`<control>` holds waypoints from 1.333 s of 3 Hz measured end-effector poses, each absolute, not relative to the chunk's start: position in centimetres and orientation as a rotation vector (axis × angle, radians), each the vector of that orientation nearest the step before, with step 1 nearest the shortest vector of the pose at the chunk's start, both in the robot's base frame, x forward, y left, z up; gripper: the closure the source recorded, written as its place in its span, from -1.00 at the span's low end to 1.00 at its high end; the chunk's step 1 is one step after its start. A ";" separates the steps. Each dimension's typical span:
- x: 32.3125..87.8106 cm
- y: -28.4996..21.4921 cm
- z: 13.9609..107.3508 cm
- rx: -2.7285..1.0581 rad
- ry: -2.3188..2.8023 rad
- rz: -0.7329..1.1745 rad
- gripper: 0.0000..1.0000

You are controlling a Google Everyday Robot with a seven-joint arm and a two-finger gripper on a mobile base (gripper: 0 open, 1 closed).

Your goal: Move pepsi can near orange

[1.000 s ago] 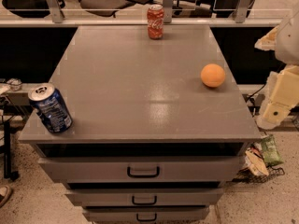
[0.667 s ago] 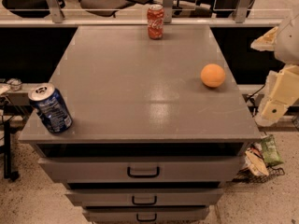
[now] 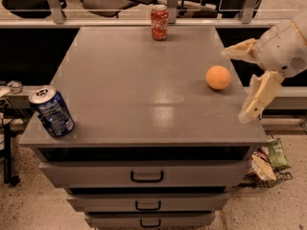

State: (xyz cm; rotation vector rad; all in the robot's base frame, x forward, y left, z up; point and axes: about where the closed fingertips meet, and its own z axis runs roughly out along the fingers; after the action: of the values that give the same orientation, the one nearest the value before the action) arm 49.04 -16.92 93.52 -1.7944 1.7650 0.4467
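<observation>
The pepsi can [image 3: 51, 111], dark blue with white markings and a silver top, stands slightly tilted at the front left corner of the grey cabinet top [image 3: 144, 80]. The orange [image 3: 218, 77] lies near the right edge of the top. My gripper [image 3: 234, 86] hangs at the right edge, just right of the orange. It is open and empty: one pale finger [image 3: 236, 50] points left above the orange, the other [image 3: 256, 98] points down. It is far from the pepsi can.
A red cola can [image 3: 159, 22] stands at the back middle of the top. Drawers [image 3: 146, 175] sit below the front edge. A wire basket with packets [image 3: 269, 162] is on the floor at the right. Chairs and a railing lie behind.
My gripper has moved a little to the left, in over the right edge of the top and closer to the orange. The cans and the orange have not moved.
</observation>
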 end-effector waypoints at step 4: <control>45.4 -5.9 100.7 -1.651 1.229 1.028 -1.00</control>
State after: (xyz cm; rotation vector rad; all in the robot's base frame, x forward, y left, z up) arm 45.40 -5.87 100.69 -1.6508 1.2291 1.0284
